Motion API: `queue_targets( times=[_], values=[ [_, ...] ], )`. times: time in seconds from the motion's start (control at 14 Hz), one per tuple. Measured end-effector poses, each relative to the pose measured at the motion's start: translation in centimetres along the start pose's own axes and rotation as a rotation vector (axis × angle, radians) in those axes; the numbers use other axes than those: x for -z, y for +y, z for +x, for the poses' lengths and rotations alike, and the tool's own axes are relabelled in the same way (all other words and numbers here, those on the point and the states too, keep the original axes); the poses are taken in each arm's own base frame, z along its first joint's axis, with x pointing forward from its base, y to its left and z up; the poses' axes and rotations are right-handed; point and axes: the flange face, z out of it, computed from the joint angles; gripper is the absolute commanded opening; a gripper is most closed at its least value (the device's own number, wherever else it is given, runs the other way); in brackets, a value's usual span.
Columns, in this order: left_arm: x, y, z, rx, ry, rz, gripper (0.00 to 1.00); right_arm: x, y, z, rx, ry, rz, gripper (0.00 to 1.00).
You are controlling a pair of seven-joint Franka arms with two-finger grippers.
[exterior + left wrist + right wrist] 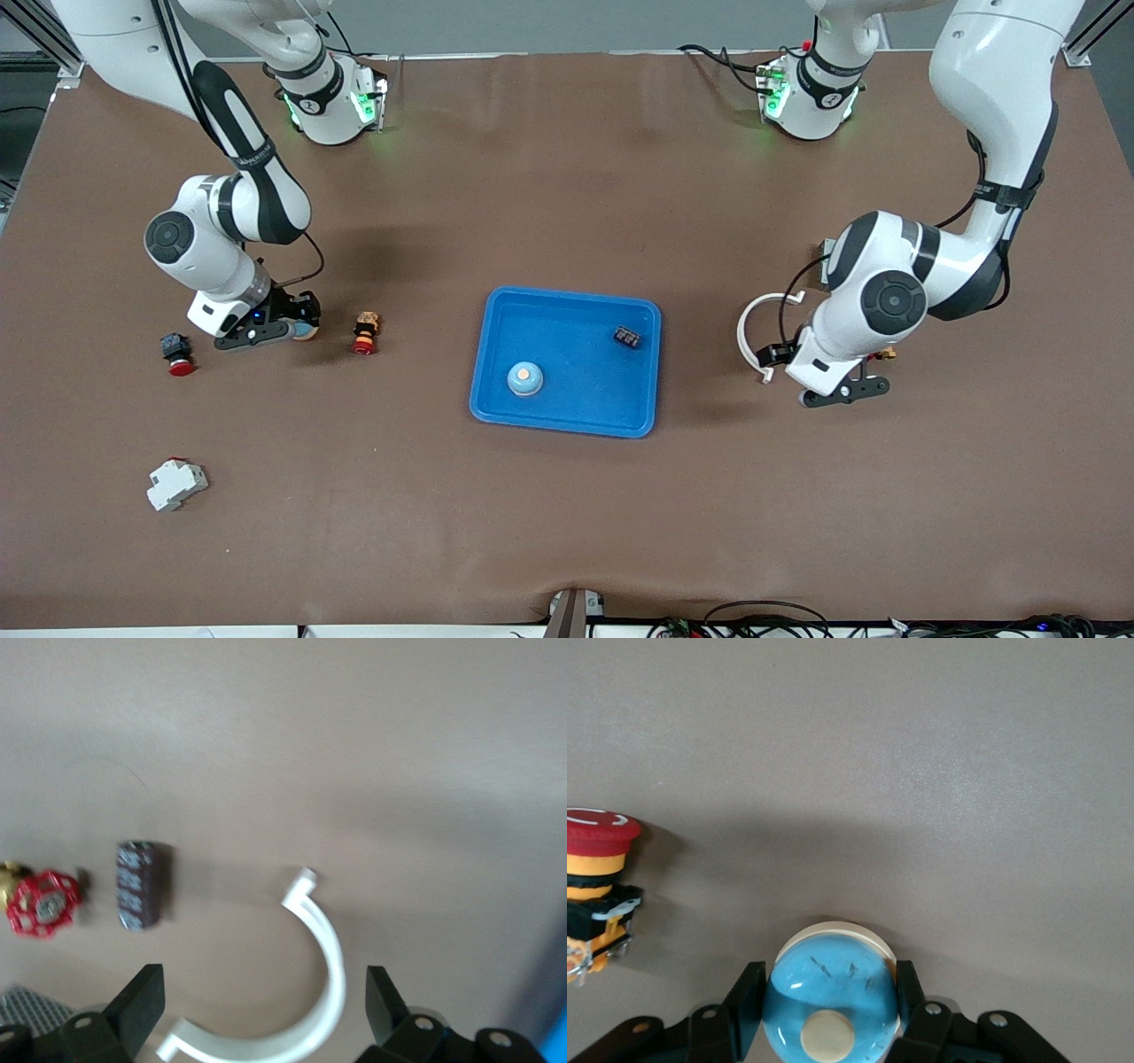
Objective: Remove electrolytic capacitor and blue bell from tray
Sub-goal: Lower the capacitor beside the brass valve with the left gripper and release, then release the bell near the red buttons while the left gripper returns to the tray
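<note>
A blue bell (833,988) with a cream knob sits between the fingers of my right gripper (830,985), which is shut on it. That gripper (282,330) is low at the right arm's end of the table. A dark cylindrical capacitor (140,884) lies on the brown table beside a white C-shaped clip (323,943). My left gripper (264,992) hangs open over the clip, holding nothing. In the front view the left gripper (842,390) is at the left arm's end and the capacitor is hidden by the arm. A blue tray (496,403) in the middle holds another blue bell (524,378) and a small dark part (627,337).
A red and orange push button (365,332) lies beside the right gripper, and a black and red one (180,353) lies toward the table's end. A white breaker (175,483) is nearer the front camera. A red valve handle (42,904) lies beside the capacitor.
</note>
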Motion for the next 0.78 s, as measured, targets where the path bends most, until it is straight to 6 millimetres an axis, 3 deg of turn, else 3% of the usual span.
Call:
queue_targets(
  times=[0.14,0.43,0.5,0.57,0.64,0.78],
  values=[
    [0.7,2.5,-1.3,0.042,-0.003,-0.005,1.0,-0.2,0.1,0.1,0.0,0.011,-0.005,0.0],
    [-0.3,8.1,-4.0,0.153,-0.016,-0.007,1.0,-1.0,0.2,0.1,-0.001,0.02,-0.011,0.0],
    [-0.5,9.5,-4.5,0.189,-0.018,-0.011,1.0,-1.1,0.2,0.1,-0.002,0.02,-0.012,0.18],
    [-0.6,10.7,-4.9,0.226,-0.018,-0.015,1.0,-1.2,0.3,0.1,-0.004,0.02,-0.012,0.85],
    [-0.6,11.7,-5.3,0.266,-0.018,-0.019,1.0,-1.2,0.5,0.0,-0.007,0.021,-0.012,1.0],
    [-0.7,13.0,-5.9,0.351,-0.02,-0.022,1.0,-1.1,0.8,0.1,-0.014,0.023,-0.013,1.0]
  ],
)
